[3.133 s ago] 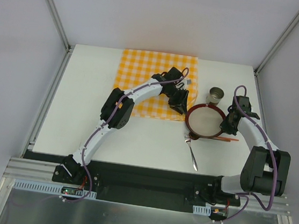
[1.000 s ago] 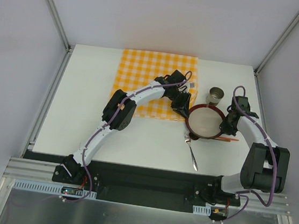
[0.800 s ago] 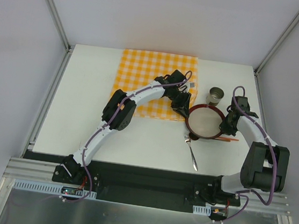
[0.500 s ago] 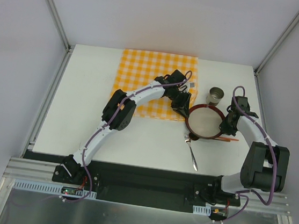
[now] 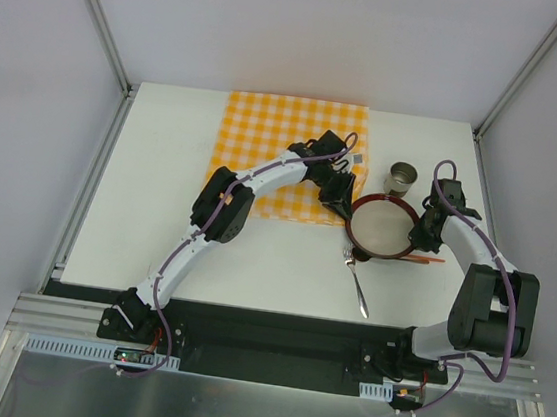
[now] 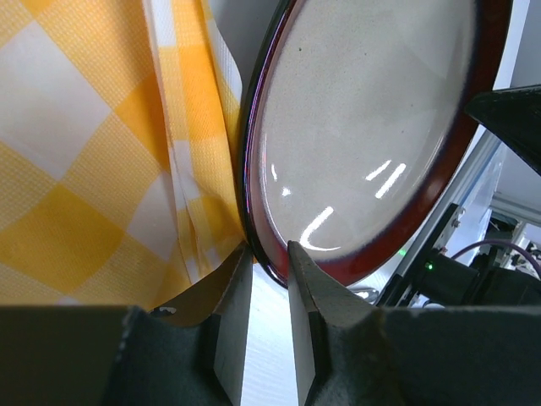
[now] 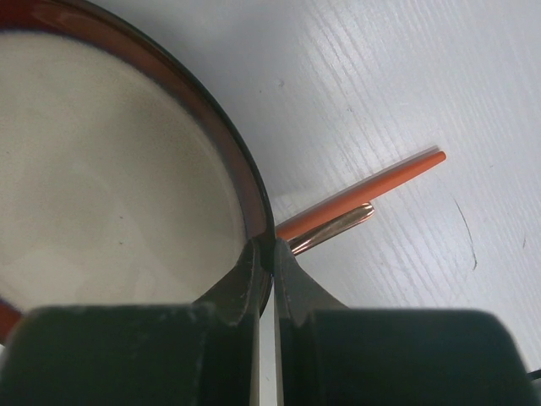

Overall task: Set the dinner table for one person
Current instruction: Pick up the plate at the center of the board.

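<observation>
A red-rimmed plate [image 5: 385, 229] with a pale speckled centre lies on the white dinner table [image 5: 157, 215], just right of the checked cloth. My left gripper [image 5: 344, 208] reaches across the cloth to the plate's left edge. In the left wrist view its fingertips [image 6: 268, 249] pinch the plate [image 6: 372, 127] rim, one outside and one over the red band. On the opposite side, my right gripper [image 5: 418, 235] is shut on the rim. The right wrist view shows its jaws [image 7: 270, 249] clamped tight on the plate [image 7: 110, 169] edge.
An orange-and-white checked cloth [image 5: 265, 147] covers the table's back middle, its edge bunched against the plate [image 6: 194, 194]. A metal cup [image 5: 401, 177] stands behind the plate. A fork [image 5: 359, 283] lies in front. An orange stick [image 7: 372, 190] and a copper handle [image 7: 338, 228] poke out under the right rim.
Since three seconds ago my left gripper has shifted right onto the plate's left rim. Over the last second its jaws have narrowed slightly. The right arm and plate have stayed put.
</observation>
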Controlling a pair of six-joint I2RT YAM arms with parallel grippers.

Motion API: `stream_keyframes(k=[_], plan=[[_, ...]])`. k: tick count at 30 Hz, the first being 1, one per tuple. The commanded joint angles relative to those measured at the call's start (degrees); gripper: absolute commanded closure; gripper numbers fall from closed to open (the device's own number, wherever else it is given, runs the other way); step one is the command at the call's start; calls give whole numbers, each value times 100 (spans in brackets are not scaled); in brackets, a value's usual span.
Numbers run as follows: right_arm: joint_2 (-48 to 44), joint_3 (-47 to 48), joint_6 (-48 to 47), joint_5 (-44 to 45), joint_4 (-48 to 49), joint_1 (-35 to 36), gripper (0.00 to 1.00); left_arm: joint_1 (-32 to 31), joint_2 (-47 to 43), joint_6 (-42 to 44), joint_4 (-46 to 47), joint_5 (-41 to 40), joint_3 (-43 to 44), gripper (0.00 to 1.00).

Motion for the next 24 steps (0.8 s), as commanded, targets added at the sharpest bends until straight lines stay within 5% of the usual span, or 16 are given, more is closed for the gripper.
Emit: stream_keyframes(k=[1, 18, 21, 24], plan=[[-205, -38, -158, 7, -176, 48, 99, -58, 51, -181, 297, 429, 250, 78], [-311, -47, -237, 95, -317, 66, 99, -67, 420, -514, 904, 657, 101, 75], [-223, 6, -228, 121, -308, 92, 99, -67, 473, -523, 922, 693, 48, 98], [-179, 32, -202, 121, -282, 127, 99, -49, 456, -515, 939, 614, -22, 100]])
